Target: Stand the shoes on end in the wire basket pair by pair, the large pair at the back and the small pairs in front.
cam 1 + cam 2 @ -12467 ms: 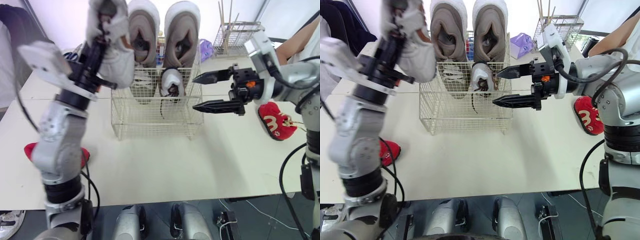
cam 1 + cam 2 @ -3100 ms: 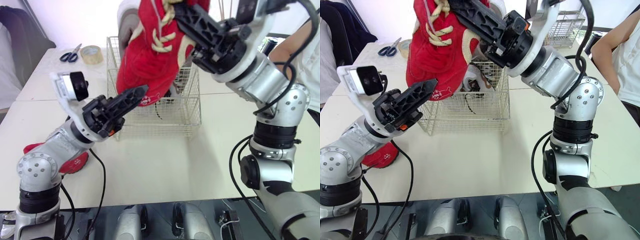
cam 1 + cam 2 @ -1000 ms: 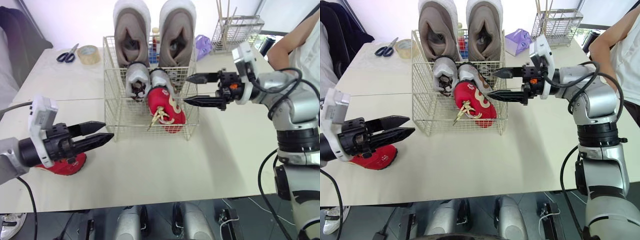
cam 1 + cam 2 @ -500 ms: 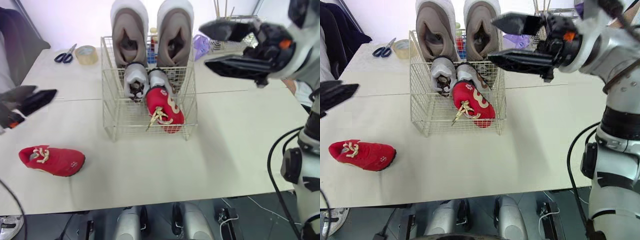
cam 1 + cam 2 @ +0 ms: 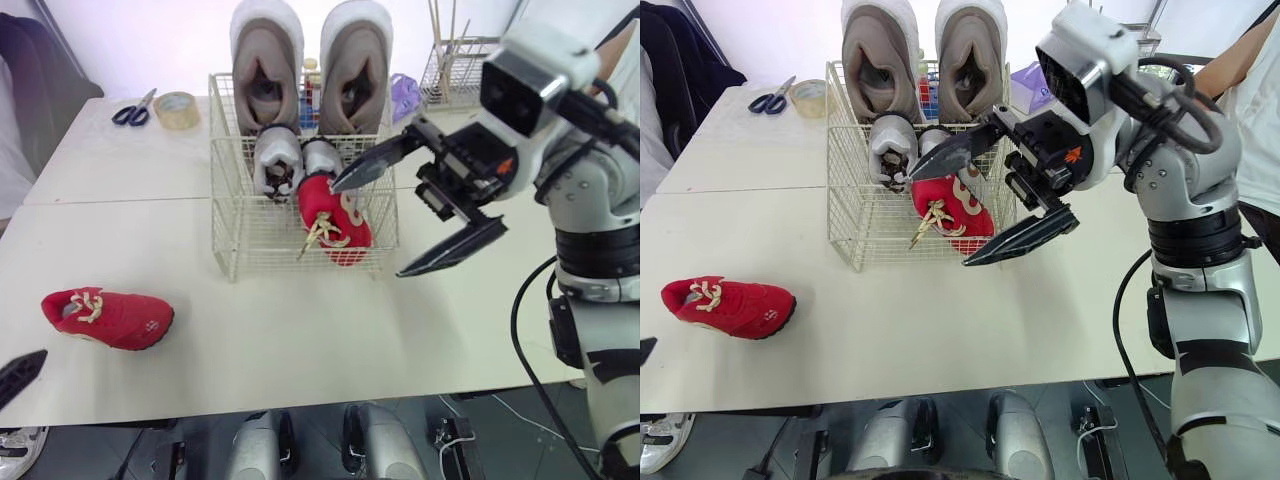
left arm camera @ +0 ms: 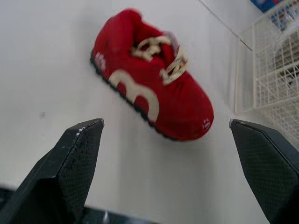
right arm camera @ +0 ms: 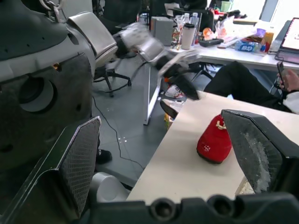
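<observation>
fingers (image 5: 452, 250) splayed; scissors (image 5: 133, 108), tape (image 5: 177, 105) beside basket (image 5: 260, 237)

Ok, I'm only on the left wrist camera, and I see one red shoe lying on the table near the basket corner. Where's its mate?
Observer: The other red shoe is already inside the wire basket, at the front right, leaning.
Operator: What else is in there?
Observer: The large pair stands on end at the back, with a small grey pair just ahead of it.
Operator: And the right gripper?
Observer: The right gripper hangs open in front of the basket's right side, holding nothing.
</observation>
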Tool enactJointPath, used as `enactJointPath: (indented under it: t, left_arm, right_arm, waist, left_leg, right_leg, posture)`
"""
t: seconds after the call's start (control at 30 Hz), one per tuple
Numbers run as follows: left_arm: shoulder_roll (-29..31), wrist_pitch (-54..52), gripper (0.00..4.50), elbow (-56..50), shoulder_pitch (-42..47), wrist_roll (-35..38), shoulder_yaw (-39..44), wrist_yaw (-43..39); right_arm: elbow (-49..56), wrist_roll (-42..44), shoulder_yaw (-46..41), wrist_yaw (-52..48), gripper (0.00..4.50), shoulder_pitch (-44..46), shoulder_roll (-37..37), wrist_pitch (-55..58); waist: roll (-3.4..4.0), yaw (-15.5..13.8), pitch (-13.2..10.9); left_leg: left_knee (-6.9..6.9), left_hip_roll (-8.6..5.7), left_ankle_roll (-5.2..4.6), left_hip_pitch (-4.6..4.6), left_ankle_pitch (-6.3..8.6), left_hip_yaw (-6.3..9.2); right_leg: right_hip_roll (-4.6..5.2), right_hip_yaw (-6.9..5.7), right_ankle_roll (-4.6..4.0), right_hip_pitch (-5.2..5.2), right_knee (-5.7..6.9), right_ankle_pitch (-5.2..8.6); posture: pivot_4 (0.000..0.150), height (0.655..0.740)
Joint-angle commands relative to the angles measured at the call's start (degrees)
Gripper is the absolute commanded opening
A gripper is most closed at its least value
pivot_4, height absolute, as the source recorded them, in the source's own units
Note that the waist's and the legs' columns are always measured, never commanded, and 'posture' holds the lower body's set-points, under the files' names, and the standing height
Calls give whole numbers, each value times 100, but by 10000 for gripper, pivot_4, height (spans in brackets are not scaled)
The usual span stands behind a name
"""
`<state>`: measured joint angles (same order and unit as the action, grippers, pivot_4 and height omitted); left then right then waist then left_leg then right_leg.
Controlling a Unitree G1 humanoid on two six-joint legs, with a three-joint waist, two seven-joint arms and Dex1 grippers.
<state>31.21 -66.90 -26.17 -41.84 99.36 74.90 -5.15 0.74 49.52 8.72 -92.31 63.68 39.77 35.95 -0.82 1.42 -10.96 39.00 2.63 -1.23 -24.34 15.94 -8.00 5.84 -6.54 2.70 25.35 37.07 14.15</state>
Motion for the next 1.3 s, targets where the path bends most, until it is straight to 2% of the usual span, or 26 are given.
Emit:
enactJointPath:
  t: [0.03, 0.27, 0.43, 0.67, 0.7, 0.73, 0.83, 0.93, 1.03, 1.17, 1.23, 1.3]
  left_arm:
    - [-158, 809, 45000, -419, 39, 344, -613, 756]
    - [-169, 1909, 45000, 87, 920, 256, -1822, 1746]
    - [-4, 2145, 45000, 665, 1361, 49, -2320, 1978]
    - [170, 2251, 45000, 1369, 2001, -656, -2918, 2181]
    - [162, 2259, 39824, 1401, 2084, -721, -2976, 2180]
    - [158, 2267, 36649, 1425, 2139, -775, -3015, 2181]
    - [180, 2312, 21608, 1509, 2361, -1015, -3115, 2213]
    - [262, 2252, 9837, 1447, 2411, -1029, -3046, 2102]
    - [450, 2277, 9837, 1229, 2338, -973, -2709, 1910]
    - [925, 2768, 9837, 525, 2588, -1046, -1885, 1195]
    - [1375, 2970, 9837, 53, 2911, -1068, -1519, 949]
    - [2303, 3034, 9837, -215, 3668, -1211, -1696, 713]
  right_arm:
    - [-16, -25, 97, -19, 44829, 7, 22, -227]
    - [0, -174, 145, -19, 44829, -51, 120, -194]
    - [176, -338, -3, 42, 44829, -143, 136, 9]
    - [478, -265, -286, 406, 44829, -299, 153, 348]
    - [514, -265, -325, 470, 45000, -326, 154, 387]
    - [541, -268, -353, 513, 45000, -345, 151, 417]
    - [654, -251, -441, 644, 45000, -438, 153, 500]
    - [723, -299, -473, 709, 45000, -495, 171, 533]
    - [672, -372, -480, 704, 45000, -508, 218, 501]
    - [471, -422, -604, 798, 45000, -464, 285, 500]
    - [301, -392, -763, 904, 45000, -390, 303, 546]
    - [94, -424, -932, 1071, 45000, -302, 330, 562]
  waist:
    - [5, -50, 1]
    - [14, -24, 7]
    - [13, -24, 8]
    - [22, -47, 13]
    - [26, -48, 15]
    - [28, -50, 17]
    - [30, -55, 17]
    - [36, -76, 19]
    - [35, -52, 20]
    - [14, -40, 13]
    - [6, -69, 11]
    - [2, -95, 13]
  left_leg:
    - [0, 0, 1, 0, 0, 0]
    - [-1, 0, -2, -4, 0, -3]
    - [0, 0, -3, -6, -1, -4]
    - [0, 1, -3, -7, -1, -4]
    - [0, 1, -3, -6, -1, -4]
    - [0, 1, -3, -6, -1, -4]
    - [0, 1, -3, -6, -1, -4]
    - [0, 1, -2, -6, -2, -4]
    - [0, 2, -2, -6, -2, -2]
    - [-1, 3, -1, -15, -3, -2]
    - [0, 2, 11, -16, -9, -2]
    - [2, 1, 27, -15, -18, 1]
  right_leg:
    - [0, 0, -5, 3, 2, 1]
    - [-1, 0, -10, 0, 1, 1]
    - [-2, -2, -10, -13, 2, 1]
    - [-3, -3, -9, -5, 2, 1]
    - [-2, -3, -9, -5, 3, 1]
    - [-2, -3, -9, -6, 3, 1]
    - [-2, -4, -9, -9, 5, 0]
    - [-2, -4, -9, -13, 8, 0]
    - [-2, -5, -9, -12, 9, 0]
    - [-2, -7, -9, -3, 6, 0]
    - [-2, -7, -10, 0, 3, 0]
    - [0, -12, -11, 3, -3, 0]
  posture:
    - [1500, 7400]
    - [1500, 7400]
    - [1500, 7400]
    - [1500, 7400]
    - [1500, 7400]
    - [1500, 7400]
    - [1500, 7400]
    - [1500, 7400]
    - [1500, 7400]
    - [1500, 7400]
    - [1500, 7400]
    - [1500, 7400]
